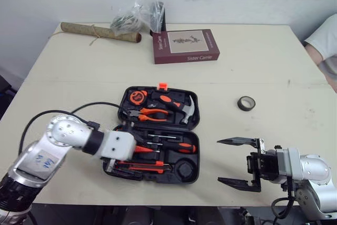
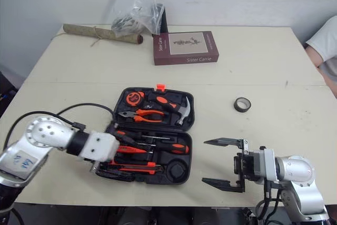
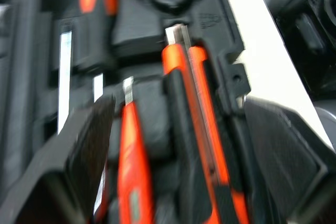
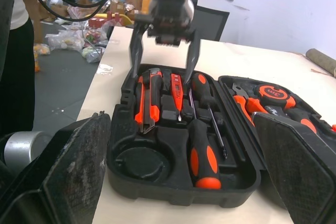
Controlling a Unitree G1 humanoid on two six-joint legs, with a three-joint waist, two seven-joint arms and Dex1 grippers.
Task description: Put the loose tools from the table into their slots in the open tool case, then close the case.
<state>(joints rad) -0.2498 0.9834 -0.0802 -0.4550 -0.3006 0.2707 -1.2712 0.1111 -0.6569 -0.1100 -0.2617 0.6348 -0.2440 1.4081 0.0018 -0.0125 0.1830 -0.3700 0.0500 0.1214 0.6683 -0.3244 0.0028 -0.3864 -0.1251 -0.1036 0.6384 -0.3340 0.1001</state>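
L grip: fingers spread wide, hanging over near-left end of the case's near half. Nothing clamped. Can't tell if tips touch the tray.
L fingers: wrist view has one each side of two slotted tools, gaps both sides.
Between L fingers: utility knife and slim orange tester, side by side, both seated in slots.
R grip: jaws fully apart, empty, touching nothing. Over bare table, near-right of the case, pointing left toward it.
Tool case: open flat, mid table, lid half far, tray half near, orange latch on far edge.
Lid half: tape measure far-left, pliers just near of it, hammer on the right, all in slots.
Tray half: big orange/black screwdriver seated right of ctr, thin screwdrivers beside it, round recess at near-right corner.
Tape roll: black, loose on table, right of the lid half, well apart from case, far of R grip.
Far clutter: maroon book, clear plastic bag and brown tied roll left of it.
Person: white sleeve at far-right edge.
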